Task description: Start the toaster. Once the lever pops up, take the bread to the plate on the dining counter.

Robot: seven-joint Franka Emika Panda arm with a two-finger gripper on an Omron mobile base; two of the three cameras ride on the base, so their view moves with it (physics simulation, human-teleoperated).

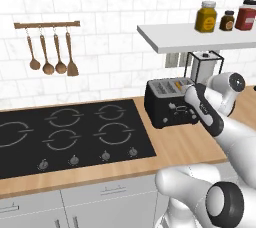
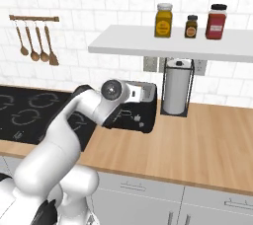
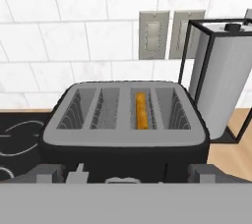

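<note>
The black toaster (image 3: 123,139) with its silver-grey slotted top stands on the wooden worktop against the tiled wall, to the right of the hob (image 1: 65,132). In its third slot from the left the bread (image 3: 141,111) stands sunk down, with just its golden-orange edge showing. My gripper (image 3: 125,176) hovers in front of the toaster, slightly above its front face, open wide with nothing between its fingertips (image 3: 47,173). From the left base view the hand (image 1: 200,104) covers the toaster's (image 1: 167,103) right front. The plate and the dining counter are out of view.
A paper towel roll in a black wire holder (image 3: 221,85) stands close to the toaster's right side. A white shelf (image 1: 200,38) with three jars hangs above it. Wall outlets (image 3: 153,34) sit behind the toaster. Wooden utensils (image 1: 50,52) hang at the far left.
</note>
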